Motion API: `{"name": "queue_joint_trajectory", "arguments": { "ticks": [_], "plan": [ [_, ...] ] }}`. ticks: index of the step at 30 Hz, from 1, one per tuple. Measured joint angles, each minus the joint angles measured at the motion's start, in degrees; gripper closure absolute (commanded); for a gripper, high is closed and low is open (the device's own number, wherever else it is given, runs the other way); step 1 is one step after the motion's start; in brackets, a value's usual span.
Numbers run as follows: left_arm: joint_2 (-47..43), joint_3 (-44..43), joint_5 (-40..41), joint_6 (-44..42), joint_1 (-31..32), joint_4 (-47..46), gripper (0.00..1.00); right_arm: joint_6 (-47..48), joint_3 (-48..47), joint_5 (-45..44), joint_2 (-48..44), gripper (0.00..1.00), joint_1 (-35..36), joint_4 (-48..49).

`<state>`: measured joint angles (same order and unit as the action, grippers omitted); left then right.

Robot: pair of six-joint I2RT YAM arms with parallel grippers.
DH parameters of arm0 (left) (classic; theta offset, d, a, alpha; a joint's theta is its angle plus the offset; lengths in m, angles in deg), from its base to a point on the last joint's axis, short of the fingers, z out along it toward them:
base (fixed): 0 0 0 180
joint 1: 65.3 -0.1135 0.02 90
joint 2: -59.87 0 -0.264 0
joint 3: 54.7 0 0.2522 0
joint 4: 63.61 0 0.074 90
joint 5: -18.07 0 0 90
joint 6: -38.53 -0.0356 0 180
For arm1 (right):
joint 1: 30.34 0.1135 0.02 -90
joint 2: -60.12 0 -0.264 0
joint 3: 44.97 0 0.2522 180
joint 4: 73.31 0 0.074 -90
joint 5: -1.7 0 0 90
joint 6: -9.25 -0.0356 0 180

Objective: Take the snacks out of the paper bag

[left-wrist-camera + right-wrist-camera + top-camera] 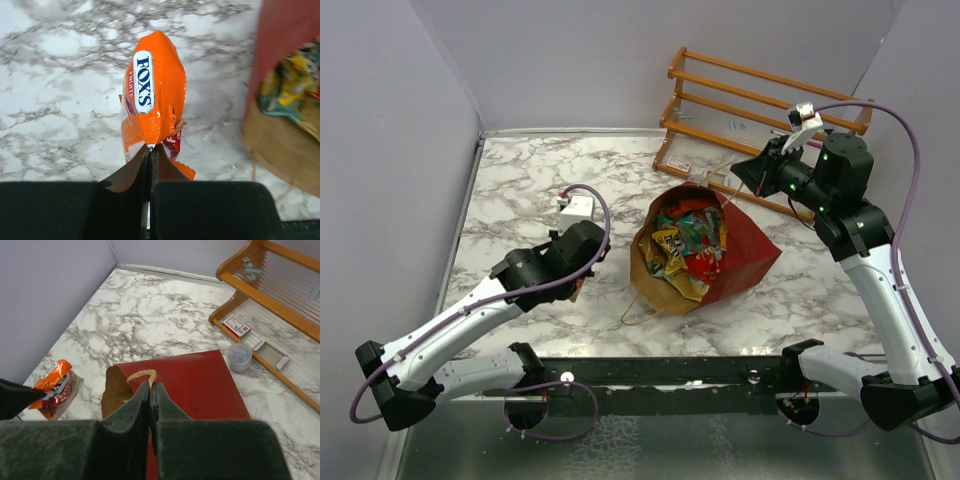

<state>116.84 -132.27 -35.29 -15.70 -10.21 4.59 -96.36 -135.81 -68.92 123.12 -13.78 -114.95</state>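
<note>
Left fingers (127,177) are clamping the orange packet (155,95) beside the paper bag (755,255), right fingers (125,415) pinching its handle (141,374) shut — I'd be lowering before releasing.

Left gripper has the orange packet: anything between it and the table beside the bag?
Nothing visible. The orange packet, pinched by the left gripper, has only bare table beyond it; the paper bag sits aside.

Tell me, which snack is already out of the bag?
The orange FOX'S packet, pinched in the left gripper over the marble table. All the other snacks lie piled inside the red paper bag.
</note>
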Motion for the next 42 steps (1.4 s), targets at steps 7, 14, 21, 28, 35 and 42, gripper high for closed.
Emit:
{"name": "queue_joint_trajectory", "arguments": {
  "ticks": [7, 14, 21, 28, 35, 42],
  "plan": [
    [1.46, 5.4, -4.0, -7.06, -20.46, -5.49, 1.0, -0.02, 0.02, 0.42, -0.02, 0.98, -0.02, 0.0],
    [14.43, 1.73, -9.94, -16.7, -36.72, -13.79, 1.0, -0.09, 0.76, 0.87, -0.04, 0.98, 0.0, -0.02],
    [31.15, -7.54, -8.52, -25.79, -43.52, -25.18, 1.0, -0.76, 0.76, 2.08, -0.02, 0.98, 0.0, 0.0],
    [48.7, -21.38, -7.06, -38.97, -45.62, -36.35, 1.0, -1.55, 0.76, 3.3, 0.22, 0.98, -0.02, -0.02],
    [55.98, -20.48, -8.96, -50.64, -45.75, -44.0, 0.56, -2.14, 0.76, 5.25, 0.74, 0.98, -0.02, -0.96],
    [53.37, -20.83, -9.51, -49.77, -44.96, -42.34, 0.22, -2.19, 0.76, 5.95, 0.63, 0.98, 0.0, -1.09]
  ]
}}
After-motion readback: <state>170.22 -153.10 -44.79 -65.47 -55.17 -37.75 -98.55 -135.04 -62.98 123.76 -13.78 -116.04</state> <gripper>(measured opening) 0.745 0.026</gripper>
